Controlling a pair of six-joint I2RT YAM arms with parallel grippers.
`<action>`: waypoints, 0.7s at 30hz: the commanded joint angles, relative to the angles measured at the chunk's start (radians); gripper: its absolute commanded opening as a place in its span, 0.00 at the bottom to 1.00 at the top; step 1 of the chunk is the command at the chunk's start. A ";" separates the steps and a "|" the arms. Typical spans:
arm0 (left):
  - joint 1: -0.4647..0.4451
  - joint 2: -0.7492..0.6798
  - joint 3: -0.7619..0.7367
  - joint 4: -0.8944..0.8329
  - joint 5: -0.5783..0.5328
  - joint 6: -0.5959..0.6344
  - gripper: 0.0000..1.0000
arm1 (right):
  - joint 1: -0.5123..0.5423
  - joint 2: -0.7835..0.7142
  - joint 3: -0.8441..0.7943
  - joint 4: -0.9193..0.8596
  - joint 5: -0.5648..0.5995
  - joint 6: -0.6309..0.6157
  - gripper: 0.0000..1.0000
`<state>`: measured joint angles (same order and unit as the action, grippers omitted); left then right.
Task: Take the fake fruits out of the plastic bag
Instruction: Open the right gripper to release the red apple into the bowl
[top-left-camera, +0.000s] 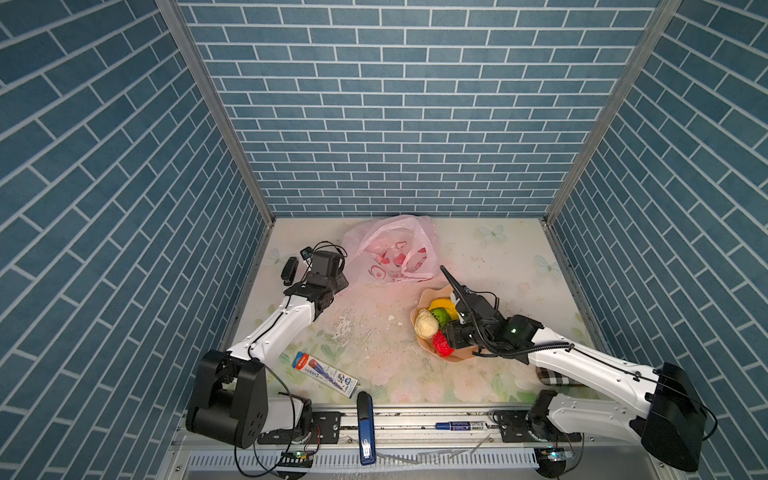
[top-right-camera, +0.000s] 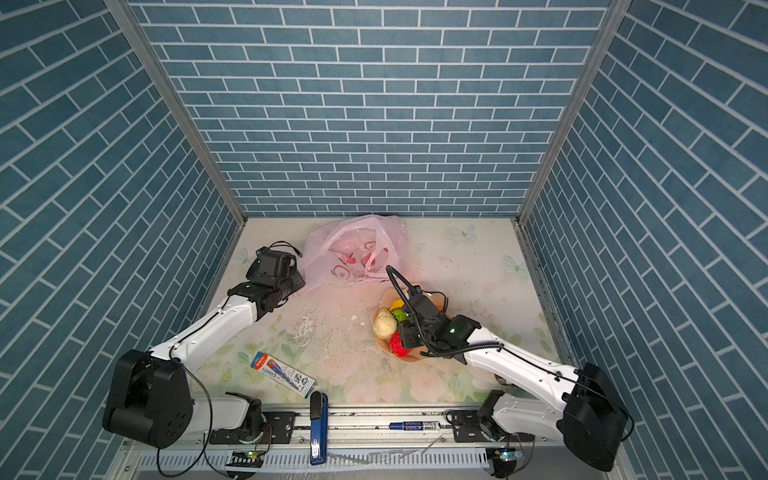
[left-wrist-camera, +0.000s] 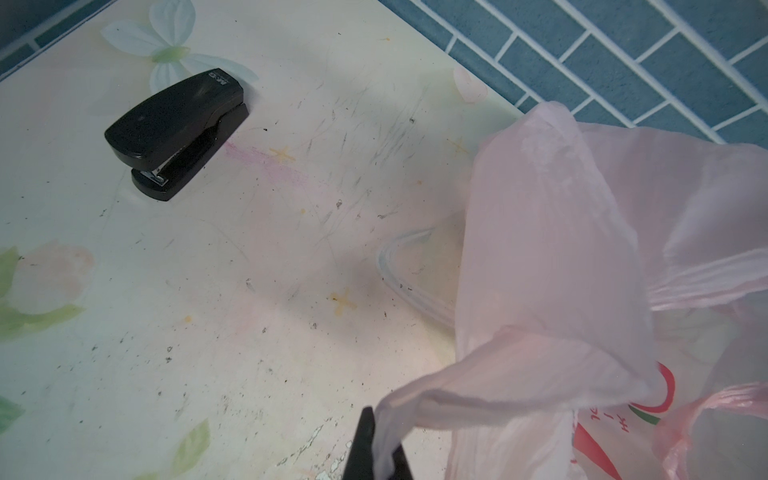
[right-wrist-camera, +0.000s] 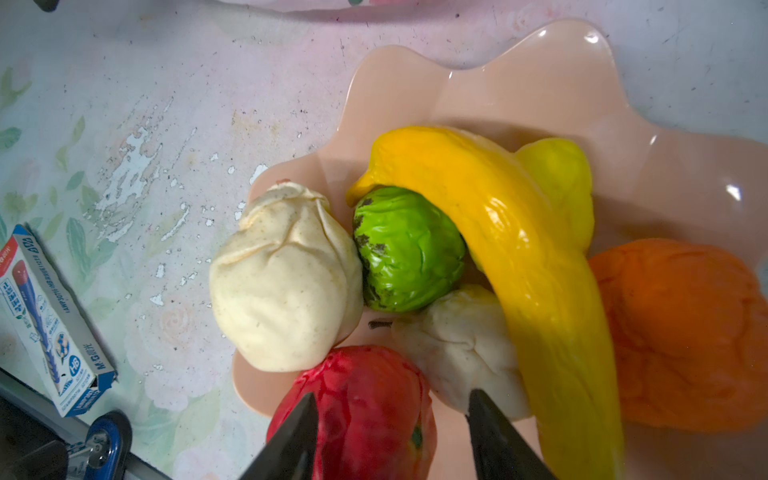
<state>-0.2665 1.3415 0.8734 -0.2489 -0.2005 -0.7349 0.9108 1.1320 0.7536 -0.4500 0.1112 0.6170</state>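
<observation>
The pink plastic bag (top-left-camera: 390, 253) (top-right-camera: 353, 253) (left-wrist-camera: 561, 249) lies crumpled at the back of the table, and no fruit shows inside it. My left gripper (left-wrist-camera: 382, 440) (top-left-camera: 343, 284) is shut on a stretched strip of the bag's edge. The fake fruits sit on a peach scalloped plate (right-wrist-camera: 540, 83) (top-left-camera: 426, 299): banana (right-wrist-camera: 519, 249), green ball (right-wrist-camera: 407, 249), two cream ones (right-wrist-camera: 286, 278) (right-wrist-camera: 461, 349), orange (right-wrist-camera: 685, 332), yellow round (right-wrist-camera: 557, 183) and red (right-wrist-camera: 365, 407) (top-left-camera: 441, 345). My right gripper (right-wrist-camera: 392, 395) (top-left-camera: 444, 336) hangs open over the red fruit, with one finger clear of it.
A black stapler (left-wrist-camera: 178, 133) (top-left-camera: 289, 269) lies by the left wall. A pen box (top-left-camera: 326, 374) (right-wrist-camera: 50, 324) rests front left. A blue stapler (top-left-camera: 365, 428) and a blue pen (top-left-camera: 459, 425) sit on the front rail. A plaid item (top-left-camera: 552, 376) lies under the right arm.
</observation>
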 joint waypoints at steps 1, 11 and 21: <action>-0.004 0.024 0.045 0.002 0.001 0.028 0.03 | -0.003 -0.074 0.019 -0.029 0.062 0.025 0.60; -0.004 0.080 0.164 0.019 0.060 0.059 0.32 | -0.071 -0.211 0.008 -0.031 0.141 0.019 0.65; -0.007 -0.035 0.201 -0.075 0.094 0.098 0.68 | -0.143 -0.260 -0.035 0.033 0.185 -0.023 0.73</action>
<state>-0.2680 1.3548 1.0691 -0.2699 -0.1169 -0.6563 0.7815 0.8860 0.7425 -0.4377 0.2520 0.6193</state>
